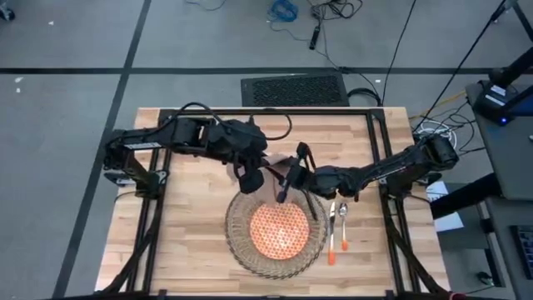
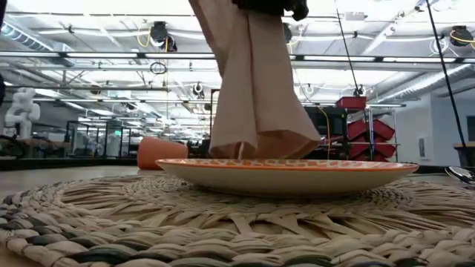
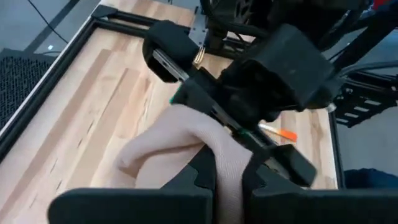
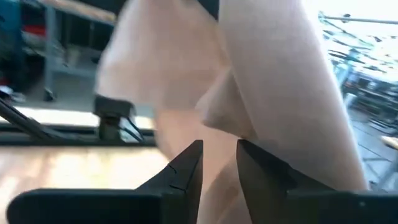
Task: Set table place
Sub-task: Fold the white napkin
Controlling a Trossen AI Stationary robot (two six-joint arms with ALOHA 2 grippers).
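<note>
Napkin (image 2: 256, 89), beige cloth, hanging just behind your plate (image 1: 279, 229), both left gripper (image 3: 228, 180) and right gripper (image 4: 219, 165) pinched closed on it, cutlery (image 1: 336, 225) right of plate.

From above we see a grey floor (image 1: 75, 42) crossed by dark tape lines (image 1: 125, 75), with a black ribbed mat (image 1: 293, 89) lying just beyond the far edge of the work area and loose black and blue cables (image 1: 287, 12) scattered further off. At table height we look into a large, brightly lit hall with white ceiling pipes and beams (image 2: 89, 55), hanging black cables (image 2: 445, 67) and a red shelf rack (image 2: 371, 130) standing at the right.
</note>
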